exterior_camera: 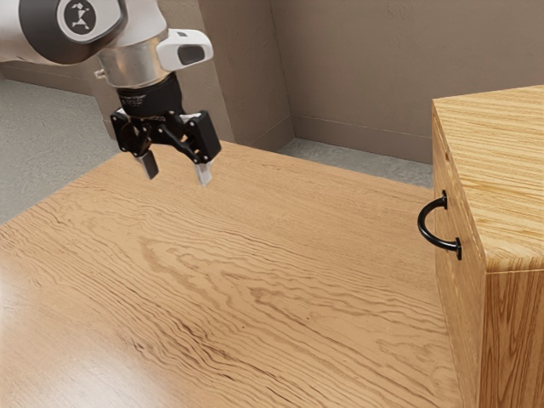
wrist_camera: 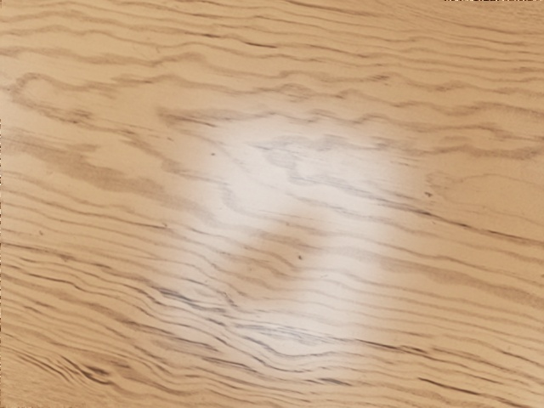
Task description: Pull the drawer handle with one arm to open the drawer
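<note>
One glossy wooden table (exterior_camera: 212, 280) | grey floor (exterior_camera: 51, 127), beige walls (exterior_camera: 365, 59) | hand (exterior_camera: 178, 174) spread above table

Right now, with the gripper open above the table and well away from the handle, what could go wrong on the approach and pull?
1. The gripper points down at the table, but the handle sticks out sideways from the cabinet. Without reorienting, the fingers may bump it instead of straddling it.
2. The handle is a thin curved loop, so a shallow grasp could slip off during the pull.
</note>
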